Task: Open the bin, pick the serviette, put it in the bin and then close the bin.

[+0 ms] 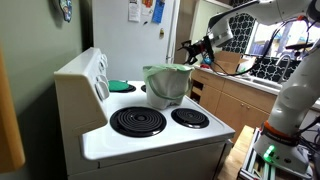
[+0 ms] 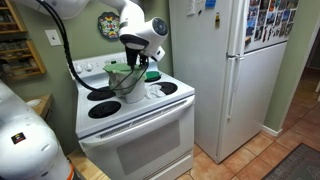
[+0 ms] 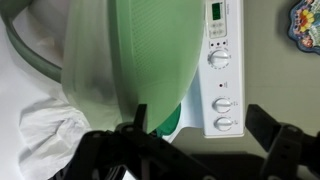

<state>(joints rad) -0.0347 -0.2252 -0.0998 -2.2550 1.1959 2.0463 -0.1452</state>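
The pale grey bin (image 1: 167, 88) with a green rim stands on the white stove between the burners; it also shows in the other exterior view (image 2: 124, 82). In the wrist view its green domed lid (image 3: 130, 55) fills the upper left, very close to the camera. A crumpled white serviette (image 3: 45, 132) lies at the lower left beside the lid; I cannot tell whether it is inside the bin. My gripper (image 3: 205, 118) is open and empty, with one finger against the lid's edge. In both exterior views the gripper (image 2: 135, 58) (image 1: 192, 50) hangs just above the bin.
A flat green disc (image 1: 120, 86) lies on the stove near the control panel (image 3: 222, 70) with its knobs. Black burners (image 1: 137, 121) sit at the front of the stove. A white fridge (image 2: 230, 60) stands beside the stove, and wooden cabinets (image 1: 225, 100) stand behind.
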